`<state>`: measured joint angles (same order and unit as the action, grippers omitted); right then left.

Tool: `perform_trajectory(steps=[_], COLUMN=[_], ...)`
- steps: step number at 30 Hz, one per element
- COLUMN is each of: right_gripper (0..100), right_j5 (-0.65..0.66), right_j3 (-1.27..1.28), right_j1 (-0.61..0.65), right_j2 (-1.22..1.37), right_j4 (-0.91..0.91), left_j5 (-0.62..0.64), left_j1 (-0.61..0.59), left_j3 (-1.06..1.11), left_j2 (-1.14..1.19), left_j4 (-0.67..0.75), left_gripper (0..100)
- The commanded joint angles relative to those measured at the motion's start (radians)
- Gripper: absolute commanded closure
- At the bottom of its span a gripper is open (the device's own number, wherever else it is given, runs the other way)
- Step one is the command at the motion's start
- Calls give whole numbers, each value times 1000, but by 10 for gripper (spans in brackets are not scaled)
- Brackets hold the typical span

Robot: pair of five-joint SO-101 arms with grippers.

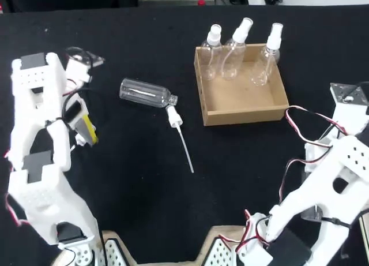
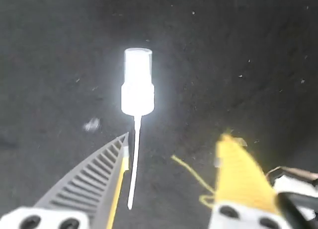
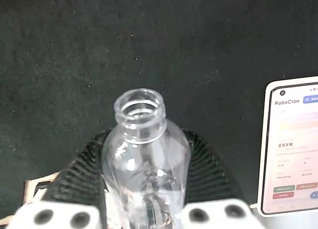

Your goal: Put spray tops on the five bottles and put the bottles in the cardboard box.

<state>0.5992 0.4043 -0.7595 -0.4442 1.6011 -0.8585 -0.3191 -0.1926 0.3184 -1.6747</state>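
Wrist views: right gripper (image 3: pixel 146 139) pinches an uncapped clear plastic bottle (image 3: pixel 140 112), neck exposed at frame centre for capping; left gripper (image 2: pixel 174 139), spread wide, frames a white spray top (image 2: pixel 137 85), likely its next pickup.

White arms (image 1: pixel 43 191), black servos (image 1: pixel 36 162), red-white cables (image 1: pixel 314 140), yellow-taped left claw (image 2: pixel 175 139), black ribbed right claw (image 3: pixel 146 164)

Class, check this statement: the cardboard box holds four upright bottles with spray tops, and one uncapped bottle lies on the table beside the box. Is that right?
Not quite. The high view shows the cardboard box holding three upright bottles with spray tops, not four. The rest stands: one uncapped bottle lies on the table beside the box.
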Motion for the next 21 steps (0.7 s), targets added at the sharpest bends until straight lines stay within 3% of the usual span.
perform_trajectory(steps=[1,12,21], right_gripper=[988,988,988], right_j5=[-3,-3,-5], right_j3=[-53,-53,-53], right_j1=[15,14,14], right_j2=[-51,-51,-51], right_j4=[8,8,9], left_j5=[-87,-110,-110], left_j1=[7,-36,-50], left_j3=[-76,-421,-450], left_j2=[77,425,505], left_j4=[26,17,15], left_gripper=[727,731,738])
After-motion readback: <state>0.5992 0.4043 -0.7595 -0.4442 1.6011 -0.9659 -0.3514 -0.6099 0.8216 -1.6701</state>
